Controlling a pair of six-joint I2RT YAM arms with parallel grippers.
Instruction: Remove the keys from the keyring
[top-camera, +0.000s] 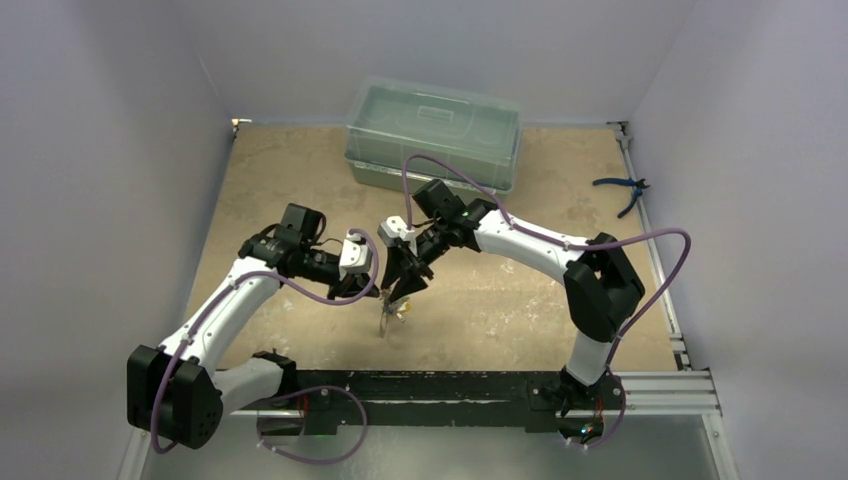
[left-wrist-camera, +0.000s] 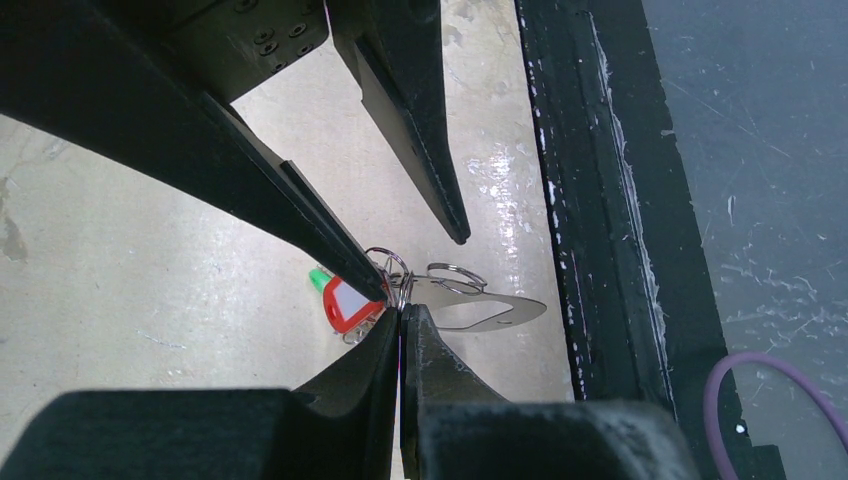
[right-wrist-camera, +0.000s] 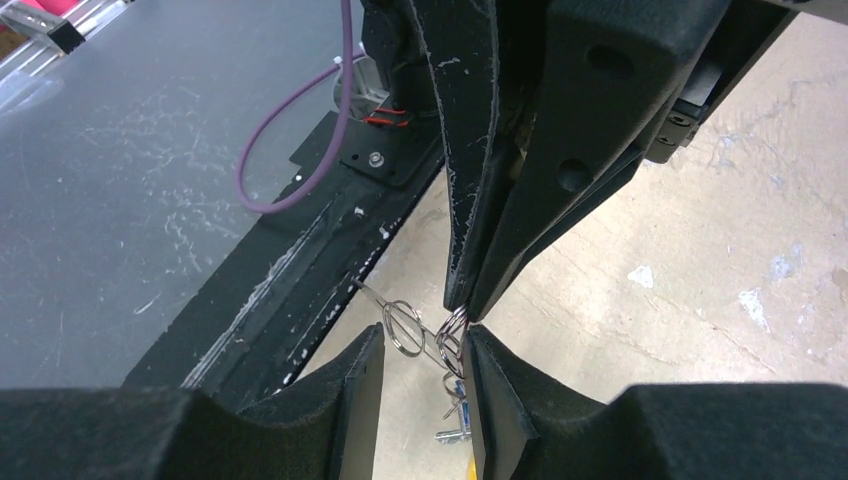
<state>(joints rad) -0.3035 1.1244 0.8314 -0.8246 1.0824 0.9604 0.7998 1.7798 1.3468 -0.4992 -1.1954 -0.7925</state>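
Left end effector (left-wrist-camera: 402, 318) clamped shut on the keyring (left-wrist-camera: 525, 307), holding it off the bench (top-camera: 500, 300) so the keys (left-wrist-camera: 345, 305) hang free. Right end effector (right-wrist-camera: 424, 338) open, jaws straddling the rings; judged positioned to work one key off.

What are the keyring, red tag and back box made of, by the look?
Keyring: thin shiny wire rings, likely steel; its flat pale loop looks matte, material unclear. Red tag: glossy with white insert, probably plastic. Box: translucent greenish, moulded lid, probably plastic.
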